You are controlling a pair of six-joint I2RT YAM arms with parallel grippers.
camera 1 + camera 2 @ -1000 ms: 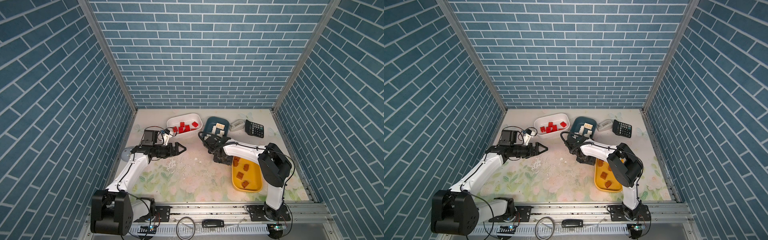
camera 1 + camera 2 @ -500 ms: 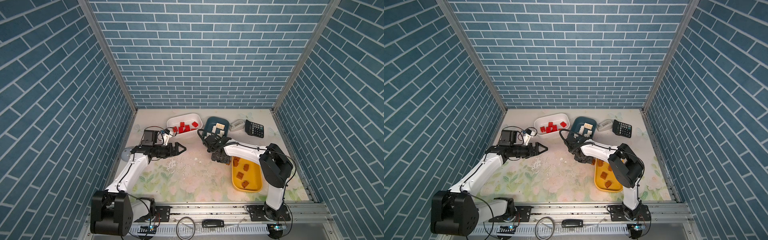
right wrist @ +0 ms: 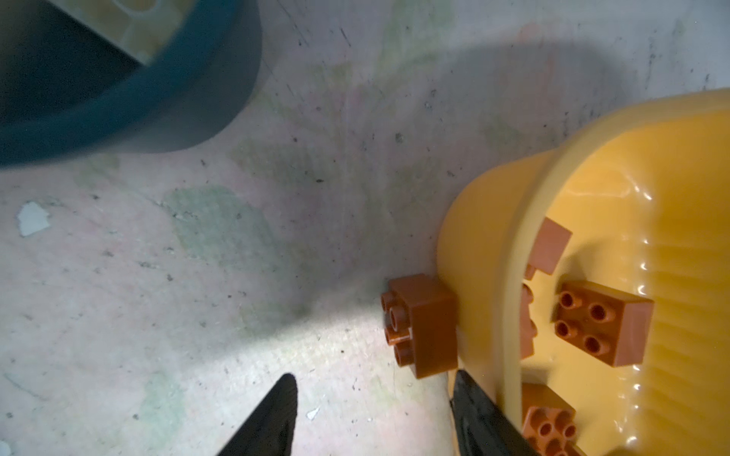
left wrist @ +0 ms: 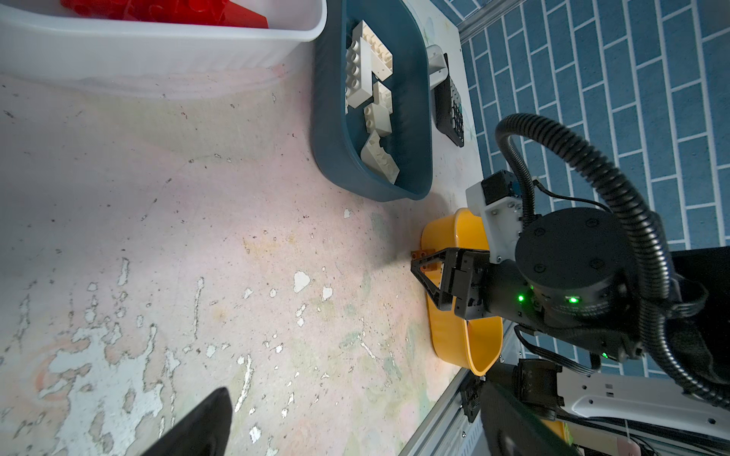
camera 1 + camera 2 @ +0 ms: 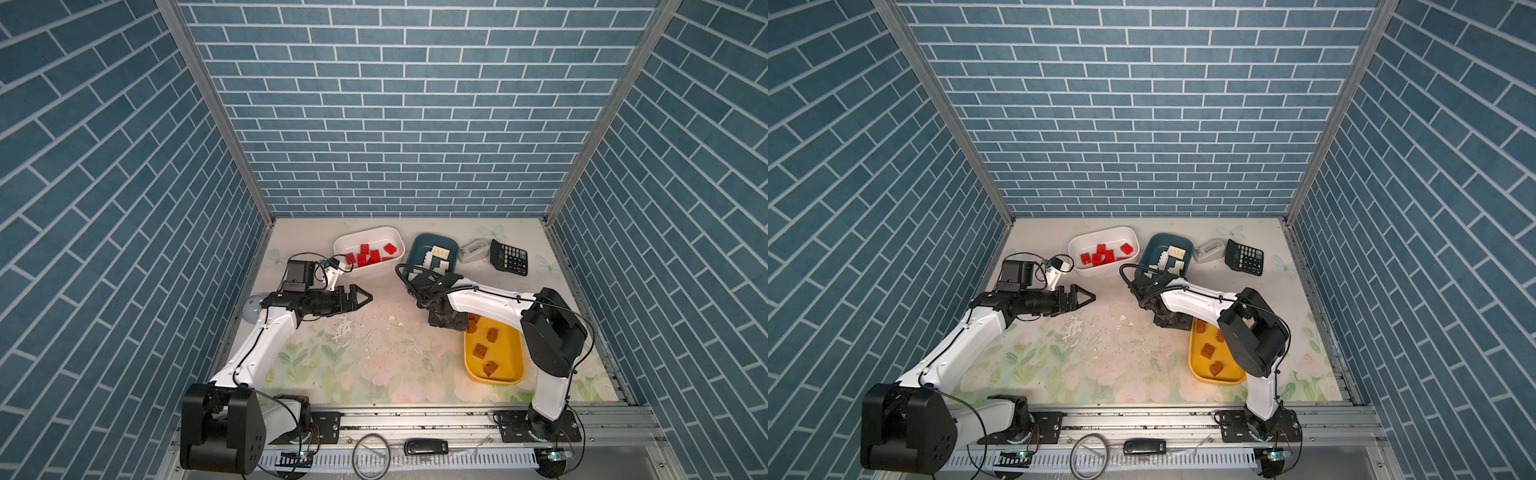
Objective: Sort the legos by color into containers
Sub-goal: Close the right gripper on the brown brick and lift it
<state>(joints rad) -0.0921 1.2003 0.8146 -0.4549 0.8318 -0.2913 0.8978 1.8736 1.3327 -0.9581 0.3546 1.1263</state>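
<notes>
Right wrist view gives you the clearest warning: the only brown brick (image 3: pixel 424 323) I can see outside a tub lies on its side on the mat (image 3: pixel 197 296), studs pointing away from the yellow tub (image 3: pixel 478 237) and its base against the tub's outer wall. Your right gripper (image 3: pixel 374 389) hangs just short of it with fingers spread and empty, one over open mat and the other fingertip (image 3: pixel 474 406) right beside the wall. No gap shows between brick and wall, so I judge the tub-side finger has nowhere to slide in. Close from here and you may pinch the wall, shove the tub, or skid the brick along it. A low lift could also clip the rim and drop the piece back outside. The brick looks small, chunky and glossy, orange-brown with four studs — smooth enough to squirt out of an off-centre pinch. In a top view the yellow tub sits at about 4 o'clock from the mat's middle, with brown bricks (image 5: pixel 482 351) inside and the stray hidden under the gripper at the tub's 10 o'clock corner. The white tub (image 5: pixel 340 245) at 11 o'clock holds red bricks (image 5: pixel 368 257), and the teal tub (image 5: pixel 415 249) at 1 o'clock holds cream bricks (image 5: pixel 438 255). Your left gripper (image 5: pixel 362 296) hovers near 10 o'clock, fingers wide apart and holding nothing.
</notes>
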